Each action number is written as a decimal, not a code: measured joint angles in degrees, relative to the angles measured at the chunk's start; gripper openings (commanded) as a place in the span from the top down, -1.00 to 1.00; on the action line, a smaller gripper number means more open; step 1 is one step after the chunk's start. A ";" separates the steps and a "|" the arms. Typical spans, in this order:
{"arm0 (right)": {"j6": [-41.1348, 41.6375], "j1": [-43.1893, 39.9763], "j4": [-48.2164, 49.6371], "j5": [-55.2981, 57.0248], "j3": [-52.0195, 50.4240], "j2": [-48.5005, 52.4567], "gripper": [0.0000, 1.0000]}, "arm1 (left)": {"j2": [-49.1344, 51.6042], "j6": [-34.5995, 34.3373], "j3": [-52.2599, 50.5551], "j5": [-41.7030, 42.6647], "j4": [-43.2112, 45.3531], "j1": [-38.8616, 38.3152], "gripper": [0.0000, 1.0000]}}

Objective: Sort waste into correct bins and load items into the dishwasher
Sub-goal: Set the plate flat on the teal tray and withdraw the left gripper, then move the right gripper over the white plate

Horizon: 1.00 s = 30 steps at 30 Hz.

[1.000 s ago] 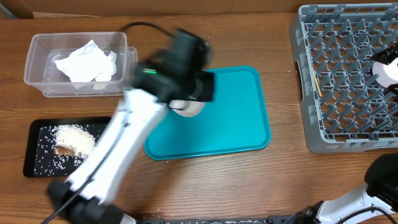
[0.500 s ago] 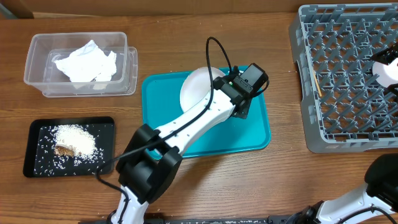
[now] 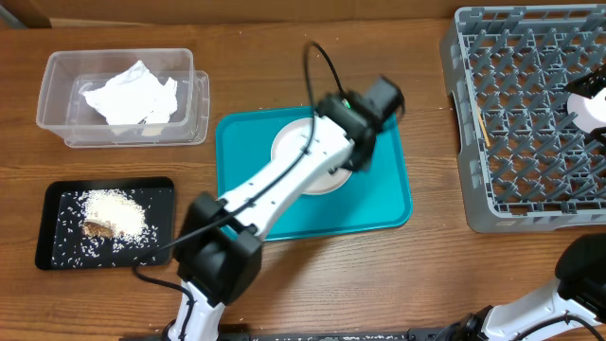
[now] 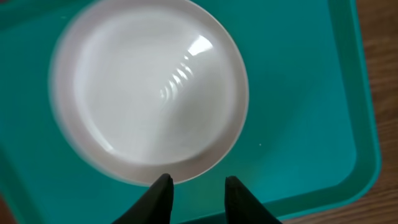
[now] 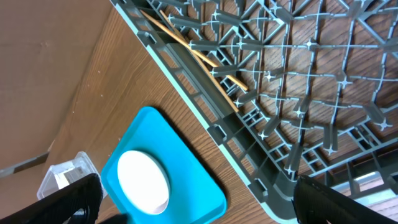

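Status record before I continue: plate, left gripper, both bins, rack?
plate: flat on teal tray
left gripper: open, above the plate's rim, holding nothing
clear tub: holds napkin
black tray: holds rice and food scrap
dish rack: chopsticks inside

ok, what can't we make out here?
Left wrist: whether the left hand touches the plate rim; no depth cue.
Overhead: the left arm hides part of the plate; blur smears the hand.
Overhead: white item in the rack, cut by the right edge; bowl or cup unclear.
Right wrist: right hand fingers are dark blurs at the bottom corners.
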 measured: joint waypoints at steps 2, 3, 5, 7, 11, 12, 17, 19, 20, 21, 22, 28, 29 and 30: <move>0.04 0.00 0.02 0.00 0.00 0.00 -1.00 | -1.16 -1.81 5.14 -0.92 -3.98 3.17 -0.21; 0.02 0.00 0.04 0.00 0.00 0.00 -1.00 | -1.92 -2.14 6.95 -1.31 -5.27 4.96 -0.46; 0.04 0.00 0.02 0.00 0.00 0.00 -1.00 | -4.37 -3.89 10.99 -2.05 -8.09 10.29 -0.99; 0.02 0.00 0.02 0.00 0.00 0.00 -1.00 | -7.02 -4.55 13.68 -2.62 -9.75 16.63 -1.00; 0.04 0.00 0.02 -0.02 0.00 0.00 -1.00 | -11.74 -5.53 15.58 -3.74 -14.45 31.19 -0.99; 0.04 0.00 0.02 -0.02 0.00 0.00 -1.00 | -12.26 -5.57 15.69 -3.82 -15.76 34.47 -1.00; 1.51 0.00 5.64 -1.29 -0.02 0.00 -1.00 | -12.26 -5.77 15.67 -4.09 -21.55 46.38 -1.00; 2.23 0.00 7.89 -3.08 -0.02 0.00 -1.00 | -12.26 -5.77 15.43 -4.09 -21.94 50.05 -1.00; 2.47 0.00 7.17 -3.54 -0.02 0.00 -1.00 | -12.26 -5.77 15.26 -4.11 -22.25 52.02 -1.00; 3.19 0.00 6.49 -4.83 -0.02 0.00 -1.00 | -12.26 -5.77 15.06 -4.11 -22.60 53.37 -0.99; 3.72 0.04 6.34 -5.99 -0.02 0.00 -1.00 | -12.26 -5.77 14.88 -4.07 -23.04 54.38 -1.00; 0.46 8.31 1.95 -5.31 -0.15 0.00 -1.00 | -12.26 -5.77 14.67 -4.11 -23.43 58.18 -0.99; -0.02 11.50 1.81 -3.21 -0.48 0.00 -0.99 | -12.26 -5.77 14.64 -4.09 -23.43 58.31 -0.99; -0.33 15.56 1.81 -0.79 -1.18 0.00 -1.00 | -12.26 -5.77 14.64 -4.07 -23.45 58.31 -1.00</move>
